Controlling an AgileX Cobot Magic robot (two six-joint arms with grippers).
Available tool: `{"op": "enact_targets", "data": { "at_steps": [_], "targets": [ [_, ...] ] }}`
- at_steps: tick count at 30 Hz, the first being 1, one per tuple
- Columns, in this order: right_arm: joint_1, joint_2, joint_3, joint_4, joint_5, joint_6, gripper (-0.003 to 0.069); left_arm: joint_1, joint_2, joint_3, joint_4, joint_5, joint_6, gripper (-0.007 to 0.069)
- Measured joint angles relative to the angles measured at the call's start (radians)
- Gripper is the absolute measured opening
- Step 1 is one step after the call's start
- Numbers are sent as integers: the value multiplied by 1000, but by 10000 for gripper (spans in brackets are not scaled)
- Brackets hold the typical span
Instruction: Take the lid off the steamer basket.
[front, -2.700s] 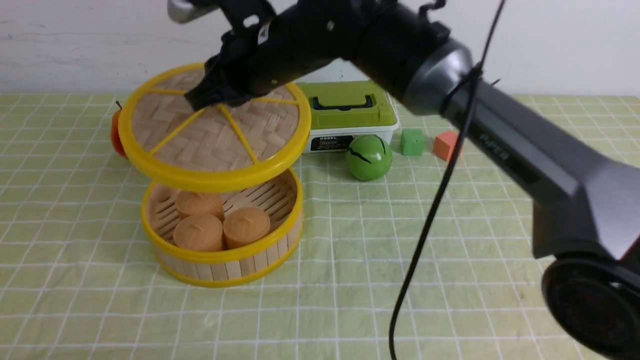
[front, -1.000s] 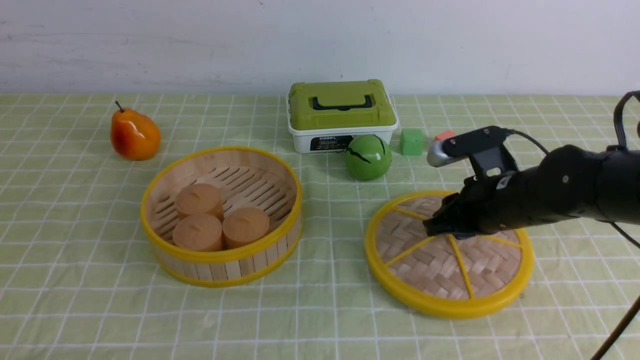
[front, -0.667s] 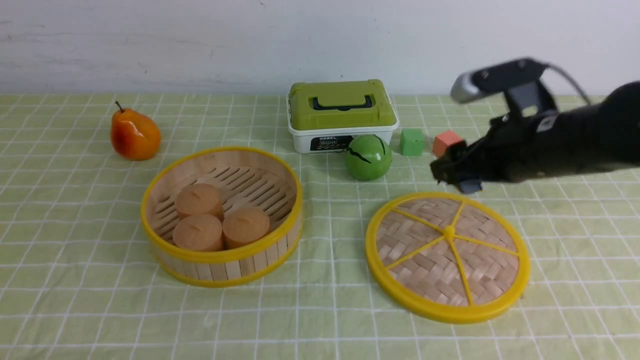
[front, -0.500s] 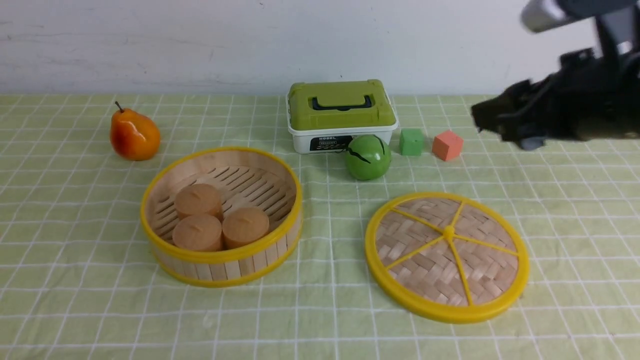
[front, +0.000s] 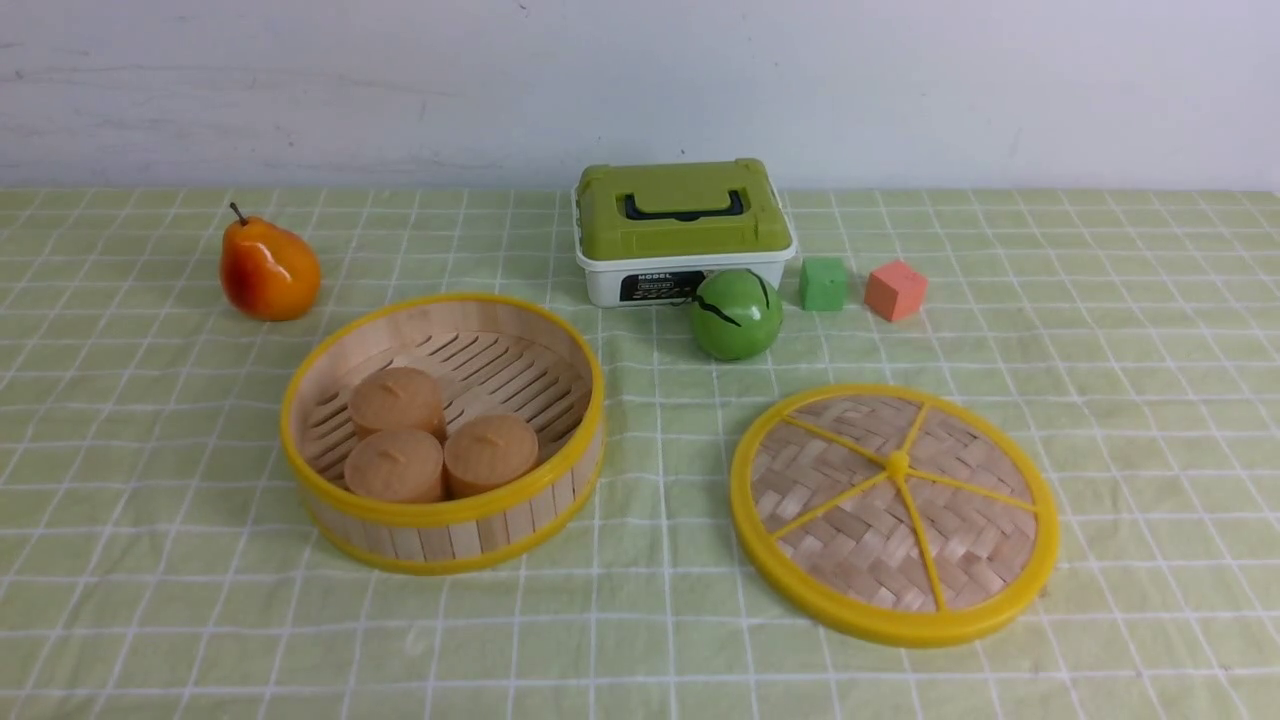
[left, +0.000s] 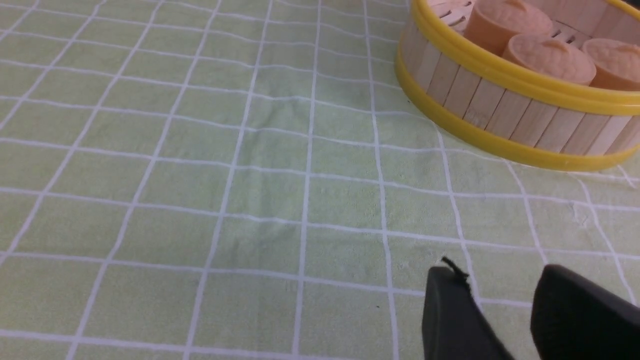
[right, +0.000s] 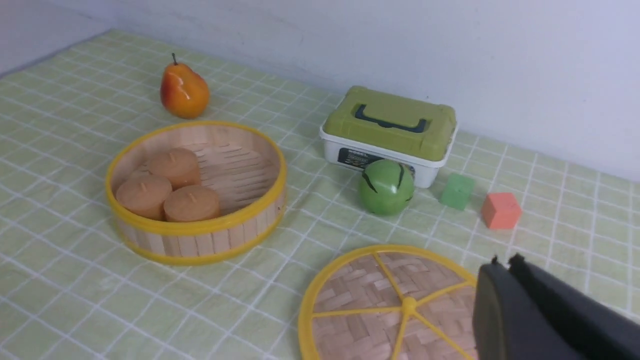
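Observation:
The lid (front: 893, 511), a woven bamboo disc with a yellow rim and spokes, lies flat on the cloth to the right of the steamer basket (front: 443, 520). The basket stands uncovered with three tan buns (front: 436, 446) inside. Neither arm shows in the front view. In the right wrist view my right gripper (right: 502, 262) hangs shut and empty off to the right of the lid (right: 365, 300). In the left wrist view my left gripper (left: 497, 277) is open and empty over bare cloth, a short way from the basket (left: 505, 107).
A green-lidded white box (front: 683, 230) stands at the back, with a green ball (front: 737, 313) in front of it. A green cube (front: 823, 283) and an orange cube (front: 894, 290) lie to its right. An orange pear (front: 268, 269) sits at the back left.
My right gripper let go of the lid on the cloth, rose, drew back to the right out of the front view and shut. The lid has moved from above the basket to the cloth on its right; the basket has stayed still.

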Motion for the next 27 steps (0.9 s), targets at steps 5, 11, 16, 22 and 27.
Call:
{"op": "enact_targets", "data": {
  "at_steps": [5, 11, 16, 22, 27],
  "targets": [
    [0, -62, 31, -61, 31, 2, -15, 0, 0, 0, 0, 0, 0, 239],
    [0, -67, 34, -64, 67, 2, -10, 0, 0, 0, 0, 0, 0, 239],
    [-1, -67, 34, -97, 97, 24, -6, 0, 0, 0, 0, 0, 0, 239],
    [-11, -133, 152, -238, -23, 128, 2, 0, 0, 0, 0, 0, 0, 239],
    [-114, -264, 403, -343, -259, 301, 7, 0, 0, 0, 0, 0, 0, 239]
  ]
}}
